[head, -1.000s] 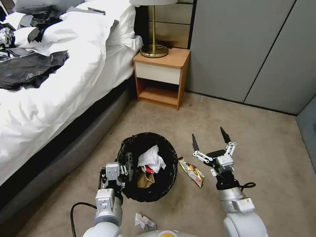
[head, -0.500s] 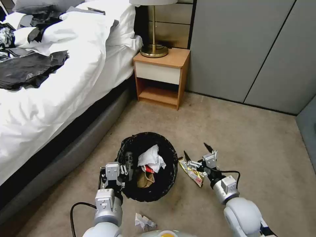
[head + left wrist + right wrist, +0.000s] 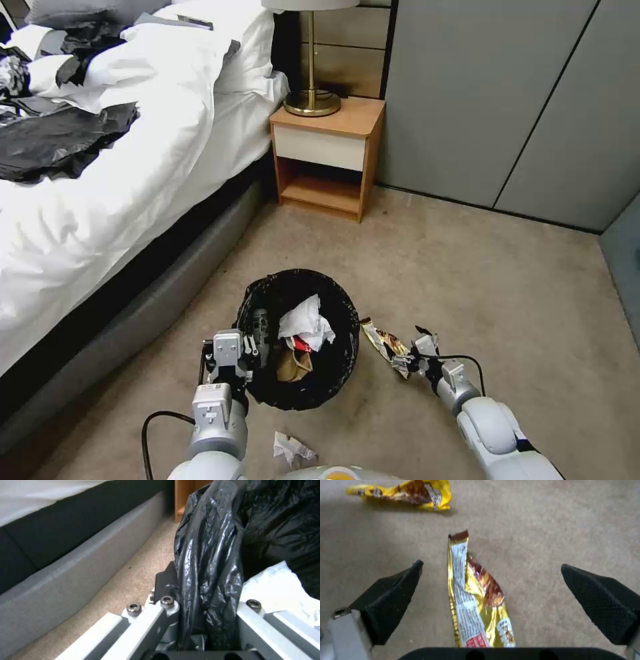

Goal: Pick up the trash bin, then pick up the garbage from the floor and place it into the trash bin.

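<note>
The trash bin point(image 3: 333, 373), lined with a glossy black bag, stands on the carpet in the head view and holds a white tissue point(image 3: 307, 323) and a tan paper bag point(image 3: 293, 365). My left gripper point(image 3: 253, 341) is shut on the bin's near-left rim. In the left wrist view that gripper point(image 3: 200, 600) pinches the black liner point(image 3: 206, 555). A yellow snack wrapper point(image 3: 385, 345) lies on the floor just right of the bin. Down at it sits my right gripper point(image 3: 410, 351), open. In the right wrist view the wrapper point(image 3: 476, 597) lies between the spread fingers point(image 3: 393, 597) of that gripper point(image 3: 491, 565).
A crumpled white tissue point(image 3: 291, 449) lies on the carpet near my base. A second yellow wrapper piece point(image 3: 410, 492) lies beyond the gripper. The bed point(image 3: 120, 200) runs along the left, a wooden nightstand point(image 3: 327, 157) stands behind, and grey wardrobe doors point(image 3: 507, 100) line the back right.
My right gripper has dropped from above the carpet down to the yellow wrapper, staying open. The left gripper and the bin have not moved.
</note>
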Controlling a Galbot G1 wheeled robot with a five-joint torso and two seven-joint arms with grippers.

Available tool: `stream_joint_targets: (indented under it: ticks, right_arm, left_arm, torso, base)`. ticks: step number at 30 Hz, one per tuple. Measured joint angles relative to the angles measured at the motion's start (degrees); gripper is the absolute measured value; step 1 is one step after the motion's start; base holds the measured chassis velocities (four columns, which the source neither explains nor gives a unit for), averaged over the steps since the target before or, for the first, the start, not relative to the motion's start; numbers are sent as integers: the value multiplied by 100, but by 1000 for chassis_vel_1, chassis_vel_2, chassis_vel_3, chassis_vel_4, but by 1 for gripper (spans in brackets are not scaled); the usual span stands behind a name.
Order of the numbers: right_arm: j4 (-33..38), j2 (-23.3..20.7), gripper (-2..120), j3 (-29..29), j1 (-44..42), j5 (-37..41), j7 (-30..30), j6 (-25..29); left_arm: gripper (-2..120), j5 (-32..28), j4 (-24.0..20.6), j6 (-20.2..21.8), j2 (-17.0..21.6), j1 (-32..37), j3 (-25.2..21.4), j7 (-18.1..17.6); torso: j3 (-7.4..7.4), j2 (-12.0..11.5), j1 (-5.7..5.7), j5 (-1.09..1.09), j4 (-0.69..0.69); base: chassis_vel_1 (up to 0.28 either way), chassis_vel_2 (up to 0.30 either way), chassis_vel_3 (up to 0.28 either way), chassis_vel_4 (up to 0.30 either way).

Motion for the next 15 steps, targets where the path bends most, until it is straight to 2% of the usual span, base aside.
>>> stream_joint_targets:
  ticks: [15]
  right_arm:
    - [-853, 184, 99, 16, 293, -182, -26, 215]
  left_arm:
    - [1, 41, -20, -24, -9, 63, 27, -6]
  torso:
    - [0, 0, 0, 0, 0]
  base:
    - [0, 0, 0, 0]
